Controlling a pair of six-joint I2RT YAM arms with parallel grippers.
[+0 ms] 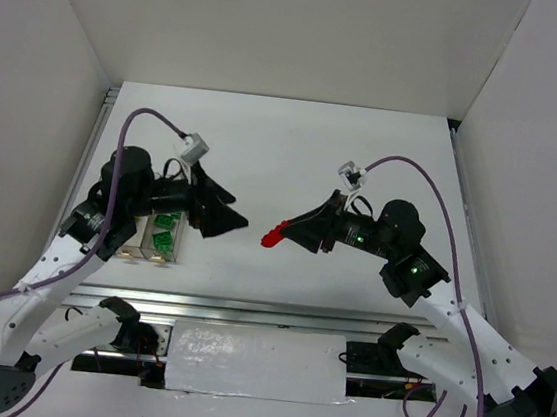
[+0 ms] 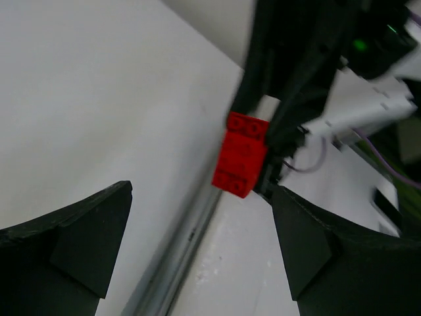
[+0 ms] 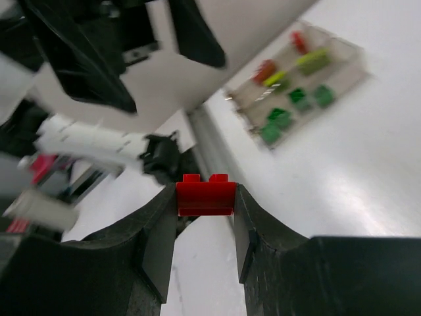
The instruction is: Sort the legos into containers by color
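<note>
R gripper [image 3: 206,197] is pinching a red lego [image 3: 206,196] btwn its two fingers. The brick sits right at the tips, studs up in the right wrist view. From the top cam the same brick [image 1: 272,236] is up off the white counter [image 1: 366,148], roughly mid-scene, poking out toward the other arm.

L gripper [image 1: 241,214] is spread wide w/ nothing in it, pointing at the R one w/ a gap between them. In the left wrist view the fingers [image 2: 85,230] frame the red brick [image 2: 242,155], which hangs apart from both of them. That view also shows it's a single red piece.

The containers [image 3: 348,69] sit on the counter over on the L side, partly under the L arm in the top cam [image 1: 167,256]. Inside: a couple of red bricks [image 3: 266,69] along one side, yellow-green ones [image 3: 312,60] next to those, and green ones [image 3: 297,97] on the other side. It's pretty blurry tho, so I can't tell exactly which compartment each one is in.
</note>
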